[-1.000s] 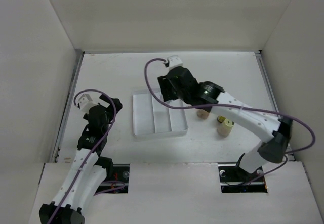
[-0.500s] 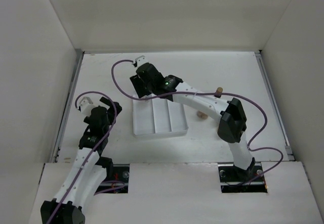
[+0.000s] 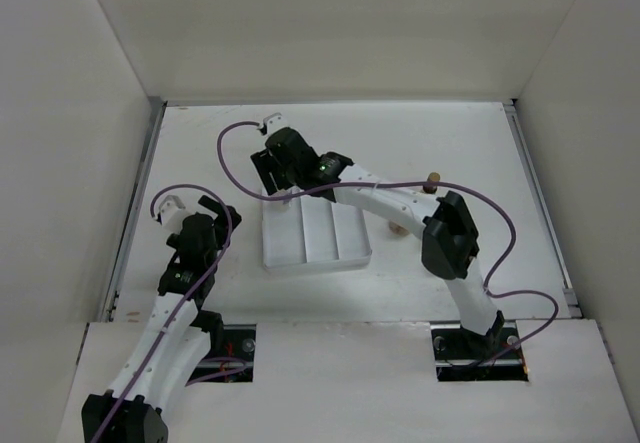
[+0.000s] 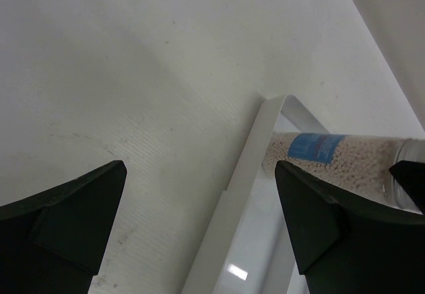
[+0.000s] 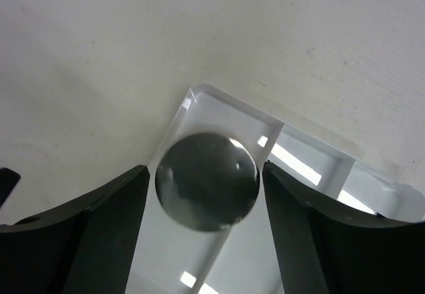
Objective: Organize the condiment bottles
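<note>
A clear condiment bottle (image 4: 332,158) with a blue label and pale granules stands in the far-left corner of the white tray (image 3: 330,258). Its silver cap (image 5: 207,181) sits between the fingers of my right gripper (image 5: 206,174), with a thin gap on each side, so the gripper is open around it. In the top view the right gripper (image 3: 272,178) hides this bottle. A brown-topped bottle (image 3: 433,178) and a cream one (image 3: 397,227) show right of the tray; the arm covers any others. My left gripper (image 4: 199,174) is open and empty, left of the tray rim (image 4: 255,154).
The tray has three long compartments (image 5: 312,168), and its rim (image 5: 219,98) lies just under the right gripper. The right arm's elbow (image 3: 447,238) hangs over the table right of the tray. Enclosure walls stand on the left, right and far sides.
The right arm has swung left from the tray's far right side to its far-left corner, and its jaws have widened slightly round the bottle. The left arm has shifted only a little.
</note>
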Motion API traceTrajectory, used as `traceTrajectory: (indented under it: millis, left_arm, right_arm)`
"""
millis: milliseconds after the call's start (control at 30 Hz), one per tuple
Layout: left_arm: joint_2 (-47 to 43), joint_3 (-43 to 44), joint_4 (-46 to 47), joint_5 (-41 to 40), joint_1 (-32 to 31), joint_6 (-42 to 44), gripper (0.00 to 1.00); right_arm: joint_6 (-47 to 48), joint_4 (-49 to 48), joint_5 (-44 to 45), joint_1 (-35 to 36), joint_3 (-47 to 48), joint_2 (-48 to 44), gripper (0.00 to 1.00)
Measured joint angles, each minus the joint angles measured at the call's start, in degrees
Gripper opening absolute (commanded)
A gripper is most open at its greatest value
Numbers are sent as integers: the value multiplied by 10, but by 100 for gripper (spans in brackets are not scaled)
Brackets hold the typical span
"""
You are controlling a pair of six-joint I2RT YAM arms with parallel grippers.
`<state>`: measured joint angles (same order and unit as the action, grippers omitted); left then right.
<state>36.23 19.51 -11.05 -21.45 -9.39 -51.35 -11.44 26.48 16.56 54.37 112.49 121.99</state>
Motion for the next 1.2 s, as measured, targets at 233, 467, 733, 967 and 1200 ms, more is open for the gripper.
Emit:
traceTrajectory:
  millis: [233, 467, 733, 967, 1200]
  left_arm:
    - [0, 0, 2, -3, 0, 6, 100]
    - [-1, 0, 2, -3, -4, 6, 100]
    - [-55, 3, 24, 10, -49, 25, 100]
    - [-69, 3, 71, 15, -109, 49, 100]
    - [-36, 3, 82, 21, -101, 52, 100]
  right_arm:
    - [-2, -42, 0, 1, -23, -23, 83]
    - [-6, -61, 20, -6, -195, -206, 47]
    - [-53, -60, 125, -107, -454, -469, 73]
    - [-92, -22, 148, -148, -588, -485, 85]
    - [-111, -32, 143, -178, -593, -455, 81]
